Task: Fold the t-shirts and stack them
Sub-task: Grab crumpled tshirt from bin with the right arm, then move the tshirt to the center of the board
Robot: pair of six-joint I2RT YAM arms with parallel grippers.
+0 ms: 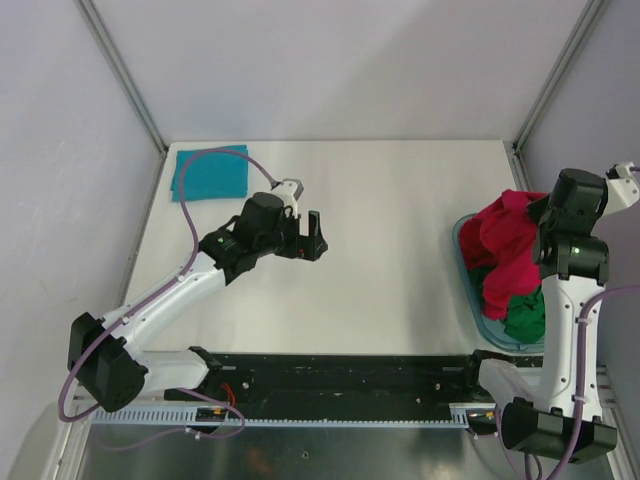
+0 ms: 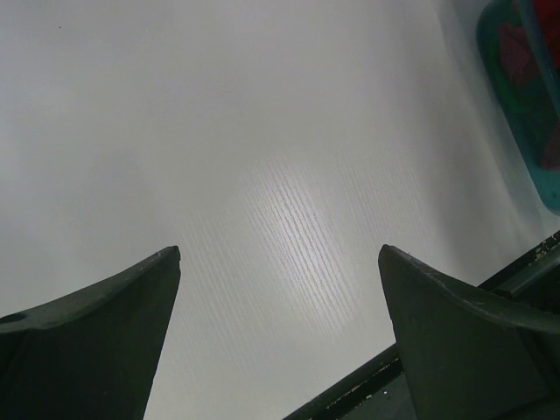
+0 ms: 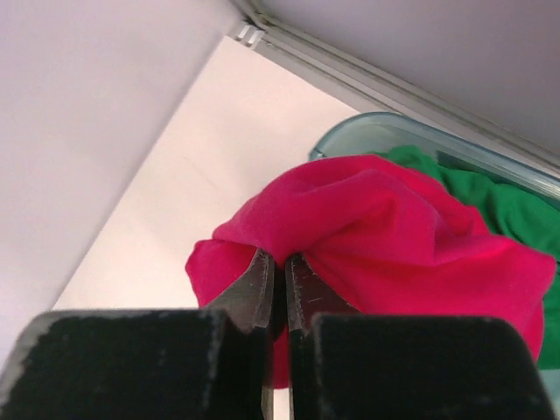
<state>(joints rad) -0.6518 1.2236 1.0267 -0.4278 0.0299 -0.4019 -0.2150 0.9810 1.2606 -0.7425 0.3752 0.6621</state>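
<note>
Far back at 10 o'clock on the white surface: a teal shirt, folded flat into a neat patch. Near the middle, a bit toward 9 o'clock: the left fingers, up off the surface, wide apart, nothing between them. Same in the wrist view, with only bare surface under the left fingers.

Over at 3 o'clock: a see-through tub at the edge of the surface. In and above the tub: a red shirt, bunched up, its top held higher than the rim, hanging in folds. Clamped on the top of that red shirt: the right fingers, pressed tight together with cloth pinched between the tips.

Under the red one, lying in the tub: a green shirt, all crumpled. Maybe touching the red shirt lower down, but hard to tell from here. Both well apart from the teal shirt.
</note>
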